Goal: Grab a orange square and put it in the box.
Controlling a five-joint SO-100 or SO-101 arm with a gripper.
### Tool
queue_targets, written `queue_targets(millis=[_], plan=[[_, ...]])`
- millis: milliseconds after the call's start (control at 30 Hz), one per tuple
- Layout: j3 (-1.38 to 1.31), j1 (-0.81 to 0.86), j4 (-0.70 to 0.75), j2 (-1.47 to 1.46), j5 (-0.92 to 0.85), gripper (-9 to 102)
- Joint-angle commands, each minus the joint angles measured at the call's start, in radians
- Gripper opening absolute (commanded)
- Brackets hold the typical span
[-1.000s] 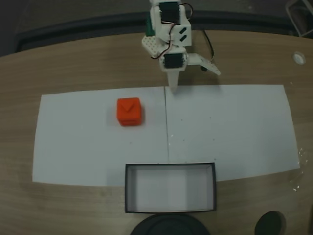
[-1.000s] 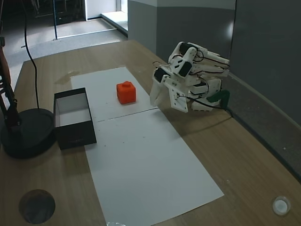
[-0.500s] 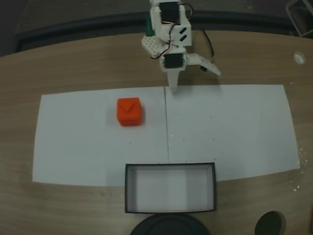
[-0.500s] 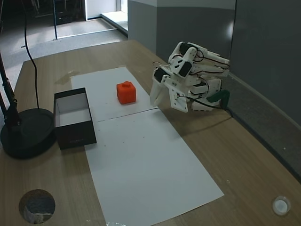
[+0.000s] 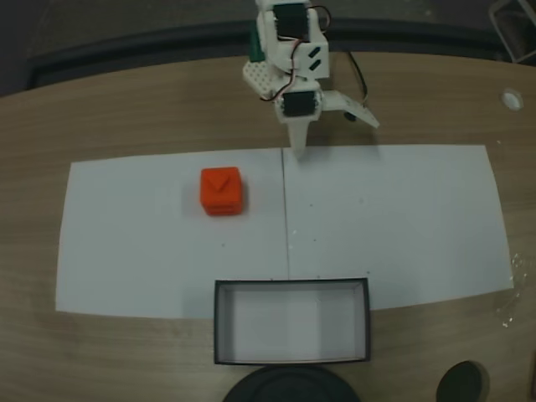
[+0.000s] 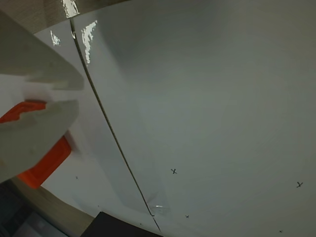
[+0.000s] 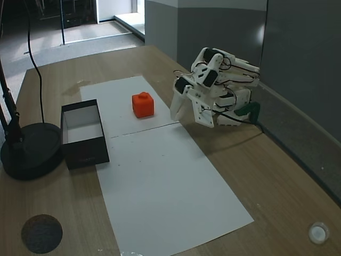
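Note:
The orange square (image 5: 222, 191) sits on the white paper left of the middle seam, also in a fixed view (image 7: 143, 104). The box (image 5: 219, 322) lies empty at the near edge of the paper, black walls, white inside (image 7: 84, 154). My gripper (image 5: 335, 138) hangs at the paper's far edge, to the right of and beyond the cube, open, one finger pointing down at the seam and the other swung out sideways (image 7: 191, 121). In the wrist view a white finger (image 6: 34, 133) partly hides the cube (image 6: 44, 168).
Two white sheets (image 5: 402, 226) lie on a wooden table. A black round lamp base (image 7: 29, 152) stands just past the box. A small white disc (image 5: 511, 99) lies on the wood. A dark round spot (image 7: 41, 233) marks the table's corner.
The gripper has shifted only very slightly. The cube and the box have stayed where they were.

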Motion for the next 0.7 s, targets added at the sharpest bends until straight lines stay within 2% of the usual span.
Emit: queue_targets(millis=[0,100,233,400,533,667], plan=[[-0.071,0.009,-0.025,0.025,-0.005,1],[-0.081,0.114,-0.14,0.025,-0.029,8],[-0.155,0.281,-0.253,0.011,-0.097,25],[-0.252,0.37,-0.184,-0.1,-0.112,33],[-0.325,0.403,-0.183,-0.347,-0.103,42],[-0.48,0.466,-0.181,-0.638,-0.101,43]])
